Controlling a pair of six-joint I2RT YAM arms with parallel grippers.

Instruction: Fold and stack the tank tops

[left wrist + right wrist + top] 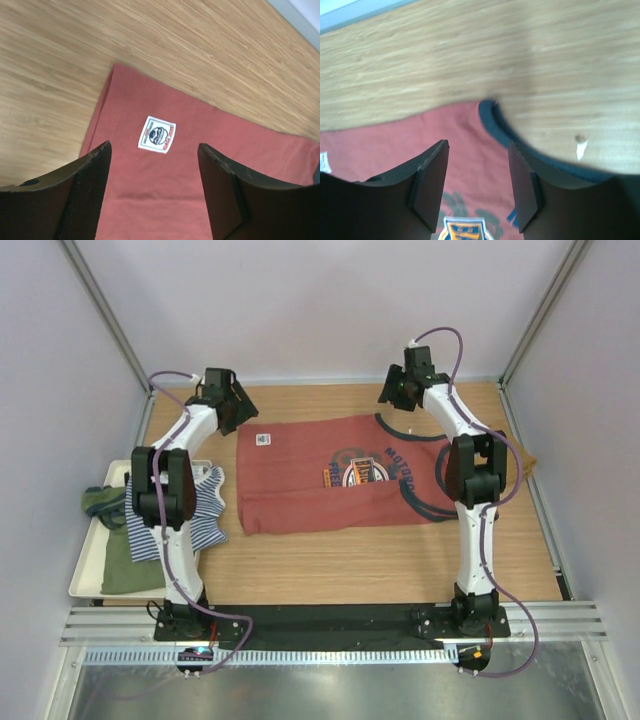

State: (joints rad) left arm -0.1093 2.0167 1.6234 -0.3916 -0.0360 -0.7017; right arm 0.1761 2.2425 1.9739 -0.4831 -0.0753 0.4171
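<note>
Left fingers (82, 195) and right fingers (427, 187) gape apart, empty, above rust-red tank top (300, 490).

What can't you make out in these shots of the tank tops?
Top view: the left arm covers part of the striped tank top and olive tank top.
Top view: the right arm hides the red tank top's shoulder end.
Left wrist view: the white label's writing is too small.
Right wrist view: the bottom edge cuts off the chest graphic.
</note>
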